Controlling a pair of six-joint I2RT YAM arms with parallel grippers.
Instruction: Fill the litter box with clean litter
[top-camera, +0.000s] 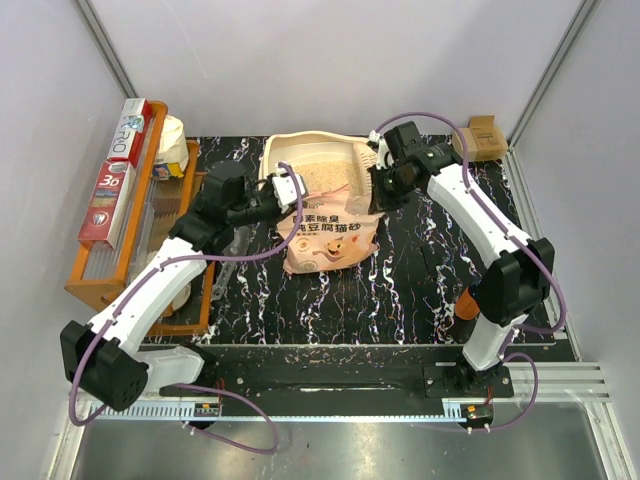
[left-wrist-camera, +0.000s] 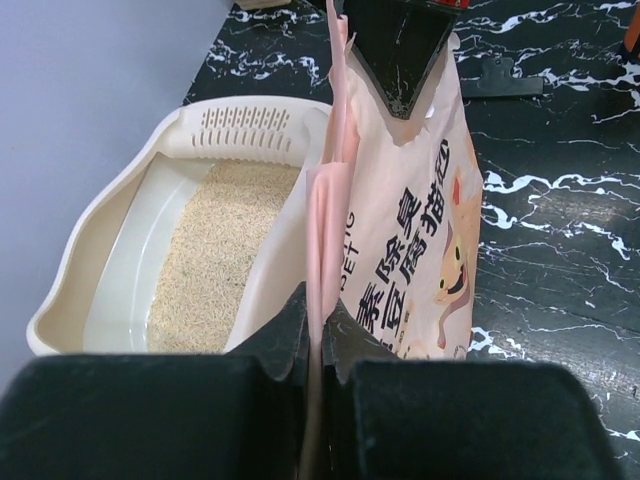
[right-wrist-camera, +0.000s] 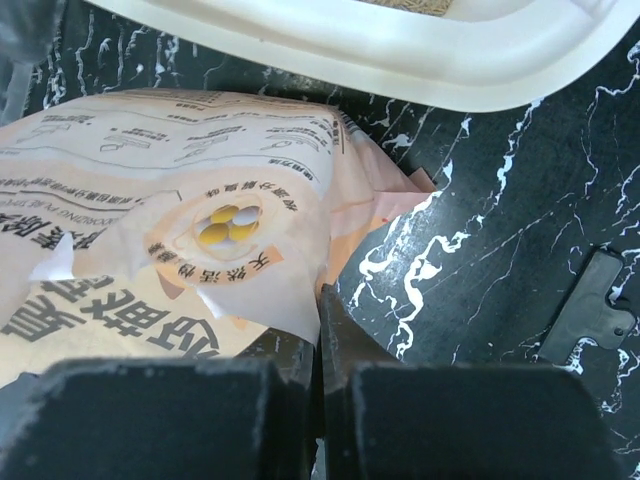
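Observation:
The cream litter box (top-camera: 278, 151) sits at the back middle of the black marbled table, its slotted grille (left-wrist-camera: 245, 125) at the right end. Pale tan litter (left-wrist-camera: 215, 255) lies along its floor; it also shows in the top view (top-camera: 322, 175). The pink-and-white litter bag (top-camera: 330, 232) hangs against the box's near rim, held by both arms. My left gripper (left-wrist-camera: 322, 325) is shut on the bag's left edge. My right gripper (right-wrist-camera: 322, 320) is shut on the bag's right corner (right-wrist-camera: 300, 300), next to the box's rim (right-wrist-camera: 400, 60).
An orange wooden tray (top-camera: 120, 240) with foil boxes (top-camera: 120, 170) stands at the left. A brown cardboard piece (top-camera: 484, 137) lies at the back right. A black clip (right-wrist-camera: 590, 320) lies on the table right of the bag. An orange object (top-camera: 466, 300) sits by the right arm.

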